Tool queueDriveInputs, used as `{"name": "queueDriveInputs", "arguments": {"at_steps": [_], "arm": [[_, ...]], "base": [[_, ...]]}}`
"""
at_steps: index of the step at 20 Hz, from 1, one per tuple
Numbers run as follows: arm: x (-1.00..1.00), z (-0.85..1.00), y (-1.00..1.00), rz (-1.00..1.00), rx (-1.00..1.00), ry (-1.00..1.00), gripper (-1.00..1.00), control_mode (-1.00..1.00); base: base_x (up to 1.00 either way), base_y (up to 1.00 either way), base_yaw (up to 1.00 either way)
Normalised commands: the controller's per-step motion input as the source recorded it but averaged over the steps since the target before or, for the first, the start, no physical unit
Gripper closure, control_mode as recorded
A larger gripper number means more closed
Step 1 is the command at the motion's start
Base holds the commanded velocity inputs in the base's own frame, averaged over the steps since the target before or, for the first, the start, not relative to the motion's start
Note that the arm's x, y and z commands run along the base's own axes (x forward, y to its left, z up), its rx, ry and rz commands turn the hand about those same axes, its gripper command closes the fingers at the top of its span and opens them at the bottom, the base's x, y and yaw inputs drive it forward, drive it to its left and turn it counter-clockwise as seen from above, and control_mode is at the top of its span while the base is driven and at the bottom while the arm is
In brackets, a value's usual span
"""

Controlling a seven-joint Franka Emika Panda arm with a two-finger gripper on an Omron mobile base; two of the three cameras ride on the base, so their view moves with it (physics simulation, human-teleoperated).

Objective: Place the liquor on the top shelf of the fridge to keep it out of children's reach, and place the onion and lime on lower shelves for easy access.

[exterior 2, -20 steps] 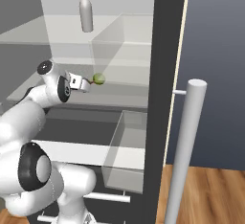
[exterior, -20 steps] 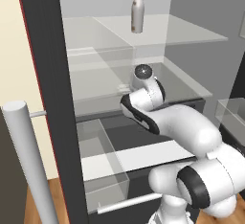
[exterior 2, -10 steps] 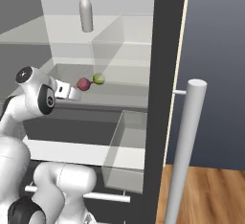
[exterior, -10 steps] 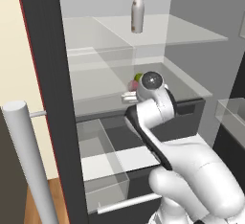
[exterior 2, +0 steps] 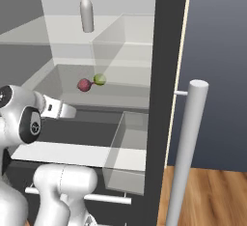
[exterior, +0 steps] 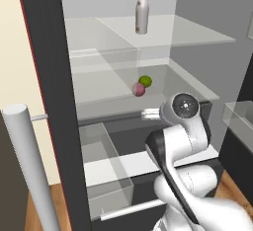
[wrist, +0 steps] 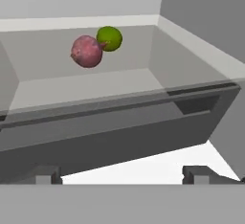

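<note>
Glossy white arm [exterior: 180,146], dark joints

Just ahead of the fingertips [wrist: 40,174], lime [wrist: 110,38] partly covered by onion [wrist: 86,51]. Fingertips cropped at hand view's bottom edge. Far above them, liquor [exterior 2: 86,8] label unreadable.

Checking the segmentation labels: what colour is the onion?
Pinkish-red onion; clearest in the hand view.

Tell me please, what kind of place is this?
Likely a kitchen, at an open fridge: glass shelves hold the liquor, the onion and the lime, with dark drawers below.
</note>
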Motion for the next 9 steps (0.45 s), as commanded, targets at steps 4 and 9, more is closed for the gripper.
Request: {"name": "queueDriveInputs", "arguments": {"at_steps": [4, 9], "arm": [[-0.98, 0.22, -0.31, 0.00, 0.07, -0.12, -1.00, -1.00], [-0.95, 0.36, -0.18, 0.02, 0.08, -0.15, -1.00, -1.00]], "base": [[0.00, 0.00, 0.00], [0.00, 0.00, 0.00]]}}
